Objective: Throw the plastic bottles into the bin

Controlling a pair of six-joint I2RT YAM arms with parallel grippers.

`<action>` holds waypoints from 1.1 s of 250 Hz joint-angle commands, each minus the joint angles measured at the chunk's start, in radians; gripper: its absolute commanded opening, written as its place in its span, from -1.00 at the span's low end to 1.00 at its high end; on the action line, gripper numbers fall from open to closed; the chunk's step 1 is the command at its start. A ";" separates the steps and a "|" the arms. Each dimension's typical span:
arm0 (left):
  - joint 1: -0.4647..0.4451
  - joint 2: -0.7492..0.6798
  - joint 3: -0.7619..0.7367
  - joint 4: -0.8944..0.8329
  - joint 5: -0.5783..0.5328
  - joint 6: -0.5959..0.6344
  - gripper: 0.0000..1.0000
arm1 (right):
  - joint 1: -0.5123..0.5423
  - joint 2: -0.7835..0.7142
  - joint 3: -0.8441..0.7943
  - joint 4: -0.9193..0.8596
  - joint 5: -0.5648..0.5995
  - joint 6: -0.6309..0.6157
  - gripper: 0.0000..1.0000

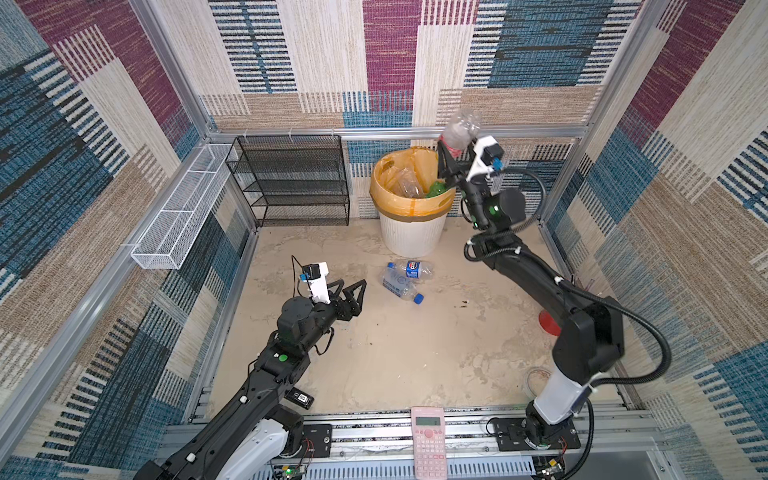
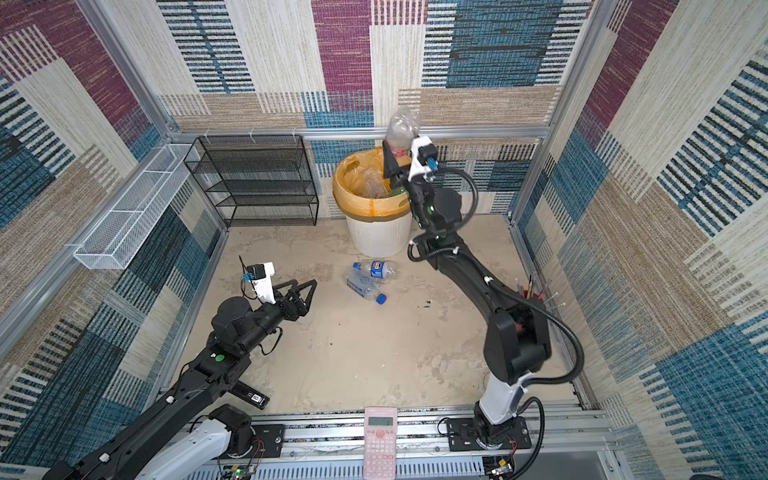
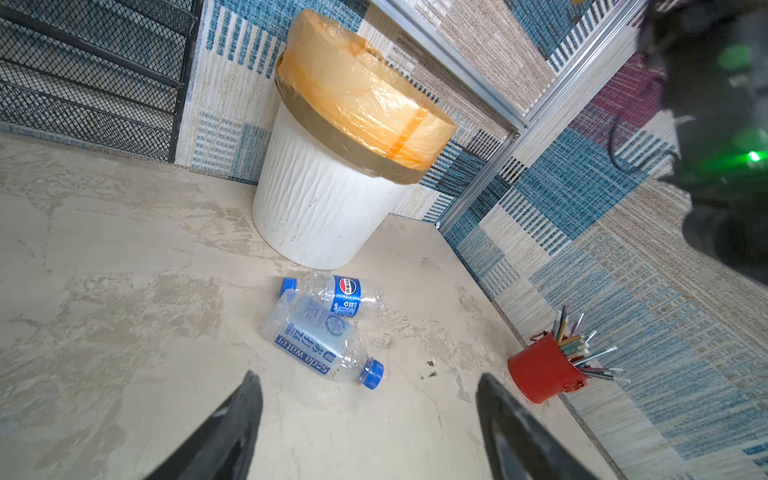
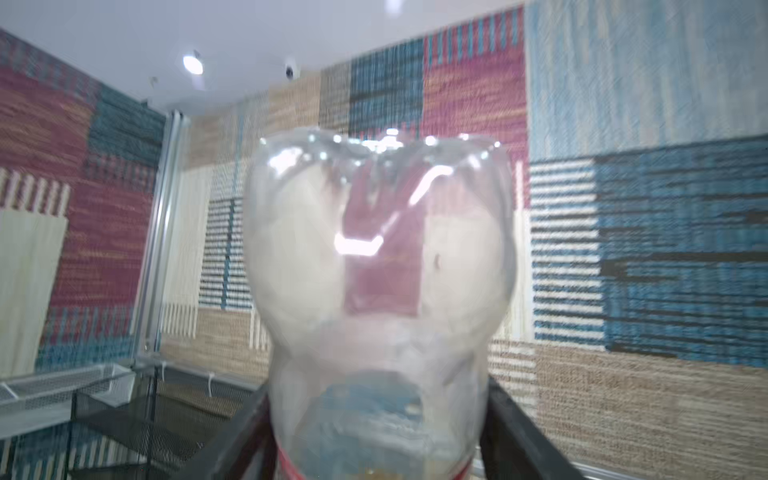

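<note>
Right gripper [image 1: 456, 146] flanks clear bottle [image 1: 463, 124], grip unclear, near bin [image 1: 411, 235] holding green bottle [image 1: 436, 189]

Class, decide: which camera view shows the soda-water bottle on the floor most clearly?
The left wrist view: the soda-water bottle lies close, its blue label readable and blue cap in sight. Both top views show it whole but small, its lettering unreadable. The right wrist view misses it; a clear bottle fills that picture.

Walls [image 1: 324, 54]: patchwork carpet panels, maroon/blue/beige, on aluminium frame [image 1: 374, 133]. Floor [image 1: 415, 353]: mottled beige. Black mesh shelf rack [image 1: 291, 183] at back wall, white wire basket [image 1: 183, 208] along left wall. Ceiling spotlight [image 4: 193, 64] lit.
</note>
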 commanded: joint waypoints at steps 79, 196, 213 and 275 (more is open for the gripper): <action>0.004 -0.058 0.025 -0.043 0.003 0.051 0.63 | 0.005 0.082 0.670 -0.631 0.036 0.000 0.75; 0.002 -0.035 -0.010 -0.076 -0.002 0.038 0.58 | 0.008 -0.551 -0.724 -0.455 0.178 0.242 0.64; 0.001 -0.025 -0.009 -0.085 -0.006 0.027 0.57 | 0.008 -0.581 -0.852 -0.466 0.183 0.309 0.64; 0.002 0.062 0.022 -0.113 0.025 -0.056 0.53 | 0.005 -0.636 -1.135 -0.468 0.107 0.468 0.67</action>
